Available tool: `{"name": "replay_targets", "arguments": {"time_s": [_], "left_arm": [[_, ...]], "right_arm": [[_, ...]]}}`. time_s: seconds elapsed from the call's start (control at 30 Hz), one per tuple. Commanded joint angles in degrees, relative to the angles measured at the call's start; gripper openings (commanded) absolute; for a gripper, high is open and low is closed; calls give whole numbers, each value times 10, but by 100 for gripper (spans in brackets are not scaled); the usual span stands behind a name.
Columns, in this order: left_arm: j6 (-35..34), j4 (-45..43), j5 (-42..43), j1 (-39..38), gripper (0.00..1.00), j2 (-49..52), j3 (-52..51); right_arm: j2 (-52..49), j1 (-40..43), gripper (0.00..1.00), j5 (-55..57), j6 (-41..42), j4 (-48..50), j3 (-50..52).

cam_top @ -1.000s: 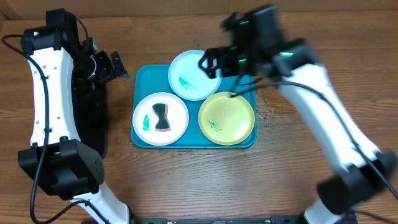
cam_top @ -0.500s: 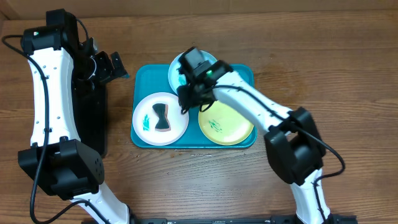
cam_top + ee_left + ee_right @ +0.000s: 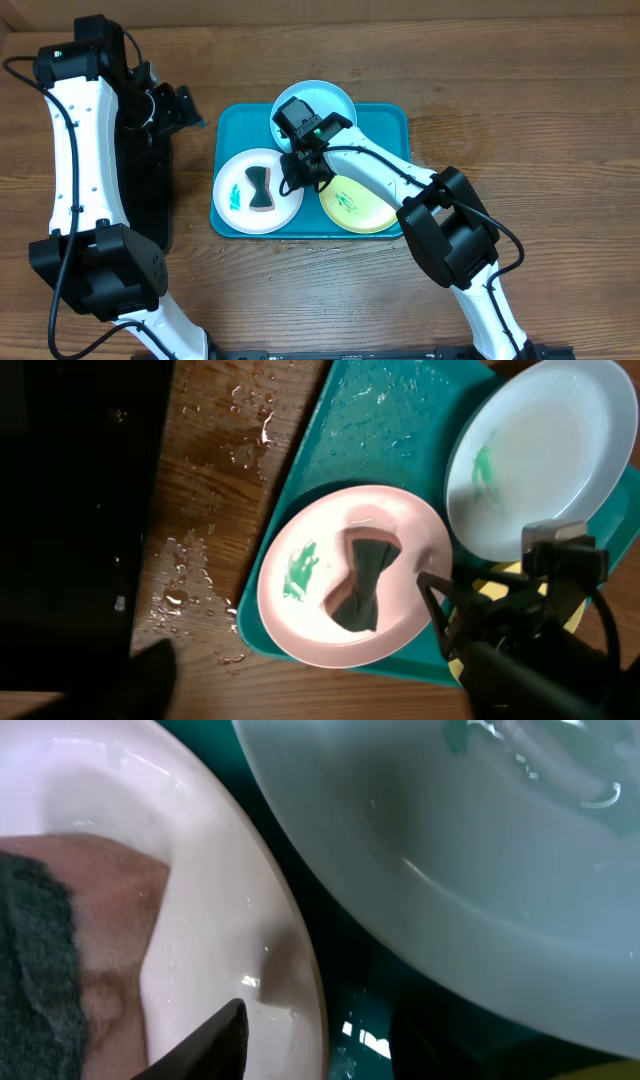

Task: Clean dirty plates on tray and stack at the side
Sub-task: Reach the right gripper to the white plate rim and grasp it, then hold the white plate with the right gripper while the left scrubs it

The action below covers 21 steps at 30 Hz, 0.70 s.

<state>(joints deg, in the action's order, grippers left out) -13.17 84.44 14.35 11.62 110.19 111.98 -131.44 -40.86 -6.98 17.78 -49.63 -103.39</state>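
no legible text, labels, brands, numbers, signs

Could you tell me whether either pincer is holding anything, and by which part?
Left pincer: nothing. Right pincer sits at the white plate's right rim; a closed grip cannot be told.

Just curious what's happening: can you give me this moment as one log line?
Right gripper: at rim of white plate | sponge: on white plate | left gripper: open, beside turquoise tray | plates: all three on tray

Both arms wear white shells with black joint housings. The left arm [image 3: 75,150], at nine o'clock, trails black cable; the right gripper [image 3: 292,180] is black.
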Motion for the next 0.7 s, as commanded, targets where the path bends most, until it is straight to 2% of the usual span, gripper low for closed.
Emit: {"name": "replay_targets", "arguments": {"time_s": [0.0,0.03,0.07,0.13,0.17,0.27,0.33,0.37,0.4,0.43,0.57,0.67], "left_arm": [[8,2,5,-12,49,-7,1],[8,2,5,-16,42,-7,-1],[8,4,5,-24,27,-7,-5],[8,3,5,-37,20,-7,-18],[8,0,6,-44,20,-7,-27],[8,-24,7,-66,45,-7,-68],[7,-46,7,-80,55,-7,-104],[7,-58,8,-85,63,-7,-123],[7,-70,10,-90,78,-7,-140],[8,-84,15,-95,85,-7,-159],[7,-147,41,-105,87,-7,-227],[7,-193,53,-108,75,-7,-266]], "right_arm": [[-5,0,44,9,10,5,4],[-5,0,41,9,14,5,4],[-5,0,34,9,18,7,4],[-5,0,29,9,20,9,4],[-5,0,27,9,20,9,4],[-5,0,25,9,23,12,4],[-5,0,25,9,25,11,4],[-5,0,25,9,25,10,4],[-5,0,25,9,25,9,4],[-5,0,25,9,25,7,4],[-5,1,25,9,25,7,4],[-5,1,25,9,25,5,4]]}}
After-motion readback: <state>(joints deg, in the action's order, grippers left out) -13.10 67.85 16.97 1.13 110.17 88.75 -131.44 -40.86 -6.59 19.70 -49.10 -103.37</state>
